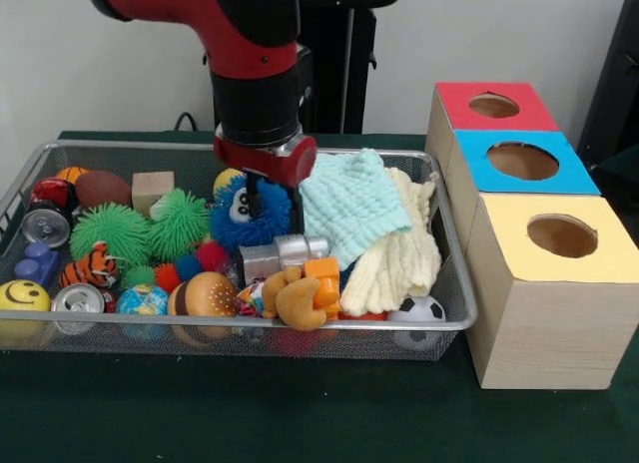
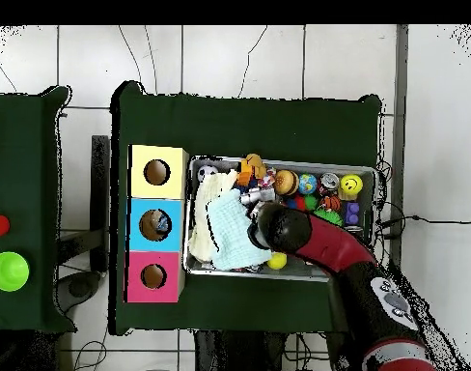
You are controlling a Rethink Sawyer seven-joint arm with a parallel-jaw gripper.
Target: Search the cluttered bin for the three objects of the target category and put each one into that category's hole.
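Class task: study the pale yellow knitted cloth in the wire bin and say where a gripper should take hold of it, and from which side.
Grip the pale yellow cloth from above at its bunched middle folds; it lies limp, draped toward the bin's rim, so pinching a raised fold likely works best.

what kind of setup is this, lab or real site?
Most likely a robot lab test bench: a green-covered table on a tiled floor, a wire bin of mixed toys, and three wooden boxes with coloured, holed tops for sorting. The gripper hangs in the bin.
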